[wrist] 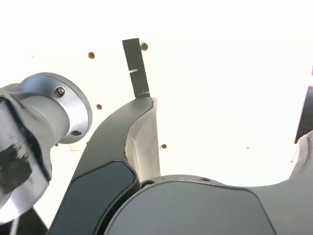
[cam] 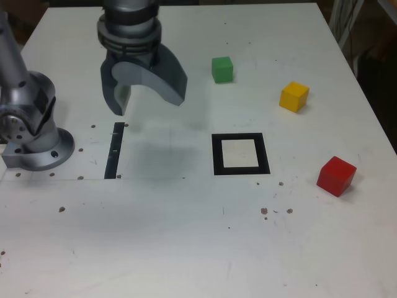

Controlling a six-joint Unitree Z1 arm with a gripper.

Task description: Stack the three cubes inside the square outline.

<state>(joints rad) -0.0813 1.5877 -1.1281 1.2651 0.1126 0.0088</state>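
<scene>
The three cubes lie apart on the white table: green cube (cam: pixel 222 69) at the back, yellow cube (cam: pixel 294 96) to its right, red cube (cam: pixel 336 176) nearer the front right. The square outline (cam: pixel 240 154) is a black frame with a pale centre, and nothing stands in it. My gripper (cam: pixel 147 100) hangs open above the table, left of the outline and of the green cube, holding nothing. The wrist view shows my dark fingers (wrist: pixel 142 127) and the table; no cube appears there.
The arm's metal base (cam: pixel 34 136) sits at the exterior view's left. A thin black strip (cam: pixel 114 151) lies on the table beside it, also seen as the black strip (wrist: pixel 135 67) in the wrist view. Small dark specks dot the table (cam: pixel 186 248).
</scene>
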